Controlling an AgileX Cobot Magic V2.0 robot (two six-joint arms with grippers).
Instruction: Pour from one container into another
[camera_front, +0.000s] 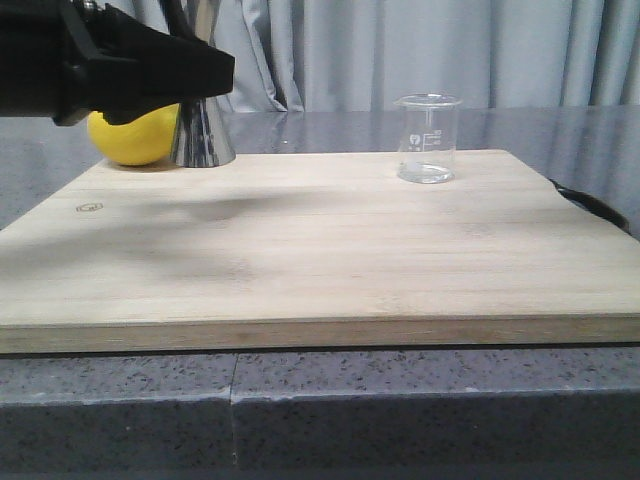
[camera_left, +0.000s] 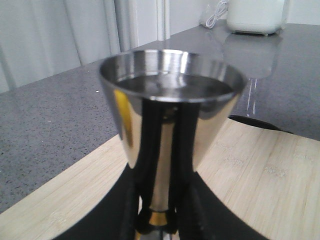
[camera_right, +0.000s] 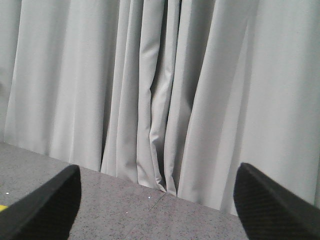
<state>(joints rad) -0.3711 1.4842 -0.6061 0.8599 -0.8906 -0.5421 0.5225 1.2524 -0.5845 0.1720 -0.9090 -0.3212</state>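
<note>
The steel jigger (camera_front: 203, 135) is held upright above the back left of the wooden board (camera_front: 320, 250), in front of the curtain. My left gripper (camera_front: 195, 80) reaches in from the left and is shut on the jigger's waist. In the left wrist view the jigger (camera_left: 170, 105) fills the middle. Its gold band sits between the black fingers (camera_left: 120, 215) of the left gripper (camera_left: 162, 217). The glass beaker (camera_front: 428, 138) stands upright at the back right of the board, untouched. My right gripper (camera_right: 156, 175) is open, faces the curtain and holds nothing. It does not show in the front view.
A yellow lemon (camera_front: 130, 137) lies just left of the jigger. A black curved object (camera_front: 592, 205) lies off the board's right edge. A white appliance (camera_left: 255, 15) stands on the grey counter (camera_front: 580, 130) beyond the board.
</note>
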